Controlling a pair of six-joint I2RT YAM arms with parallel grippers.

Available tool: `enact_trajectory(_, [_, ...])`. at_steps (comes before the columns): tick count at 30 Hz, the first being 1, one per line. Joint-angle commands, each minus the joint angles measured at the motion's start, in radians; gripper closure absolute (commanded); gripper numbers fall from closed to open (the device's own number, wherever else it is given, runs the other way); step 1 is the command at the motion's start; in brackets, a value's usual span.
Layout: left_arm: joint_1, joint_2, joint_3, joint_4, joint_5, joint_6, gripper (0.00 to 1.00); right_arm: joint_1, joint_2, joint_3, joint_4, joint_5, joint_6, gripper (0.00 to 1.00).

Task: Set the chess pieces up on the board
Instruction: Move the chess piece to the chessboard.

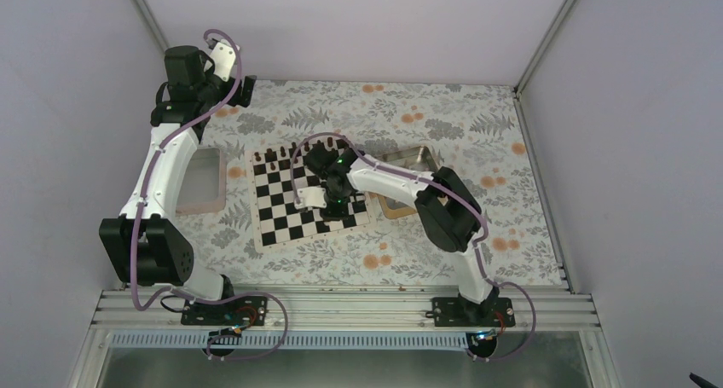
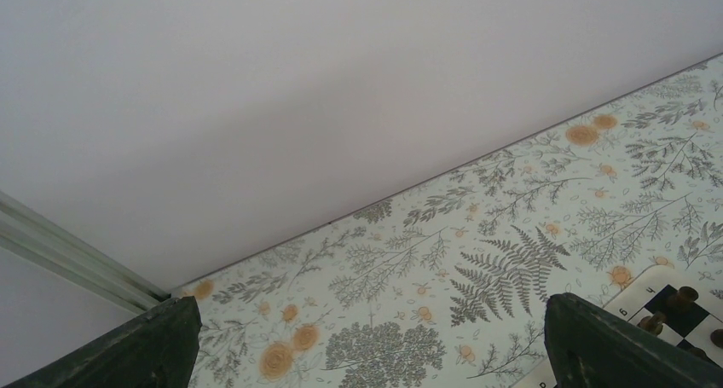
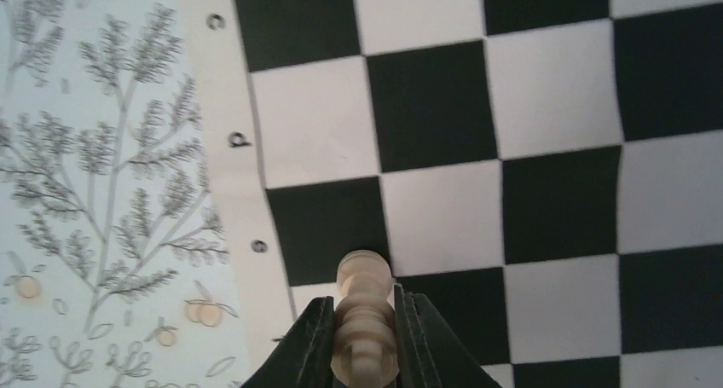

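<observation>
chess piece [image 3: 365, 275] in end effector [image 3: 365, 309], lettered board [image 3: 546, 107]

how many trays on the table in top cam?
2. A pale tray sits left of the board, partly under the left arm. A metal tray sits right of the board, partly behind the right arm. The arms may hide more.

The left arm [image 1: 166, 170] rises from its base, folds back at the elbow and stretches toward the far left corner. The left end effector [image 2: 367, 337] is held high and tilted, its fingers [image 2: 162, 345] spread wide apart. The right arm [image 1: 388, 182] bends at the elbow and reaches leftward. The right end effector [image 3: 365, 311] points straight down, with both fingers [image 3: 315, 345] pressed against a light tan chess piece [image 3: 365, 277].
</observation>
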Motion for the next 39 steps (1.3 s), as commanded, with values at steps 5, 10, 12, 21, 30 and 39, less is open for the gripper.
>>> enact_trajectory(5, [0.002,-0.005,-0.002,-0.005,0.013,0.008,0.0,0.066,-0.035,0.043,-0.041,0.014,0.021,0.9])
enact_trajectory(10, [0.002,-0.007,-0.006,-0.006,0.014,0.008,0.0,0.066,-0.025,0.03,-0.023,0.033,0.021,0.9])
enact_trajectory(12, [0.002,-0.007,-0.005,-0.005,0.015,0.008,0.0,0.066,-0.026,0.019,-0.013,0.046,0.023,0.9])
enact_trajectory(21, [0.003,-0.005,-0.002,-0.009,0.02,0.007,0.0,0.053,-0.033,0.005,-0.002,0.034,0.026,0.9])
enact_trajectory(30, [0.002,0.0,-0.002,-0.007,0.022,0.008,0.0,0.053,-0.025,-0.003,-0.001,-0.003,0.026,0.9])
enact_trajectory(39, [0.002,0.014,0.006,-0.011,0.029,0.008,0.0,0.053,-0.018,-0.021,0.011,-0.006,0.025,0.9])
